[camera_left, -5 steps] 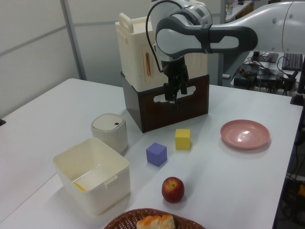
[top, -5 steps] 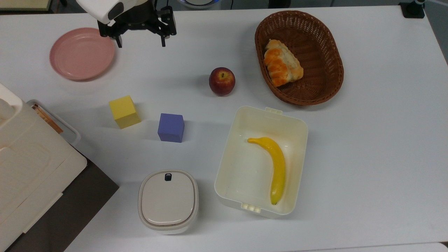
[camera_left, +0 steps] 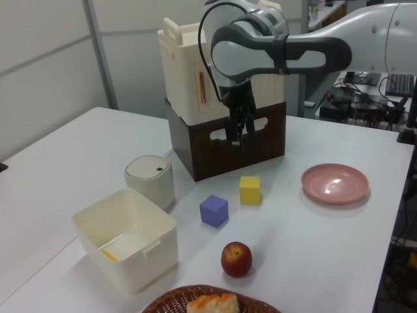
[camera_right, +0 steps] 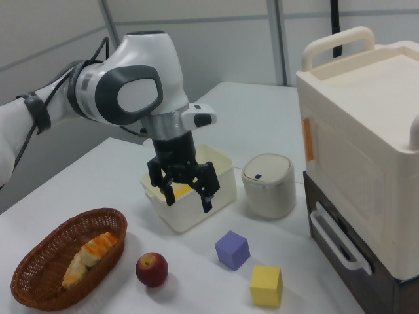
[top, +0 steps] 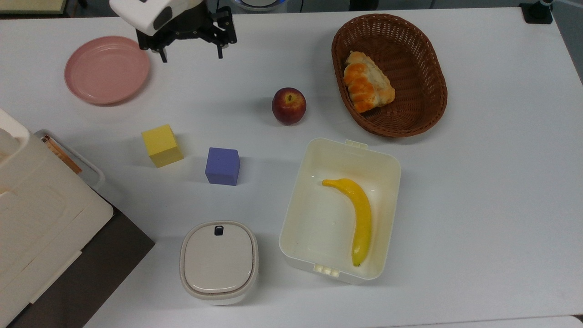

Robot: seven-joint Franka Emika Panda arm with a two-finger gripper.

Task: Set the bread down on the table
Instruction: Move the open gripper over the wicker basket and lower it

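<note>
Since half a second ago the gripper [top: 191,53] has shifted slightly toward the top view's right, and nothing else on the table [top: 492,182] has changed place. Its two fingers hang well apart with nothing between them, held above the white tabletop just to the right of the pink plate [top: 107,69] in the top view.

Going from the top view's left: a cream storage box [top: 41,228] sits on a dark brown crate [top: 109,255] at the table's edge. The round pink plate lies flat and holds nothing. A yellow cube [top: 161,145] and a purple cube [top: 222,166] stand near each other but apart on the bare tabletop. Below them a small beige container [top: 218,262] stands with its lid shut, so its contents are hidden. A red apple [top: 288,105] stands alone, upright, between the cubes and the basket.

An open cream lunch box [top: 319,159] holds one banana [top: 356,214], lying curved along the box's right side in the top view.

Farthest right, an oval brown wicker basket [top: 423,91] holds the bread [top: 366,82], an orange-brown ridged piece with a pale side, resting against the basket's left inner wall in the top view. It is the one thing in the basket and is well apart from the gripper.

In the right view the gripper [camera_right: 186,195] hangs in front of the lunch box [camera_right: 219,180], fingers spread and pointing down.
</note>
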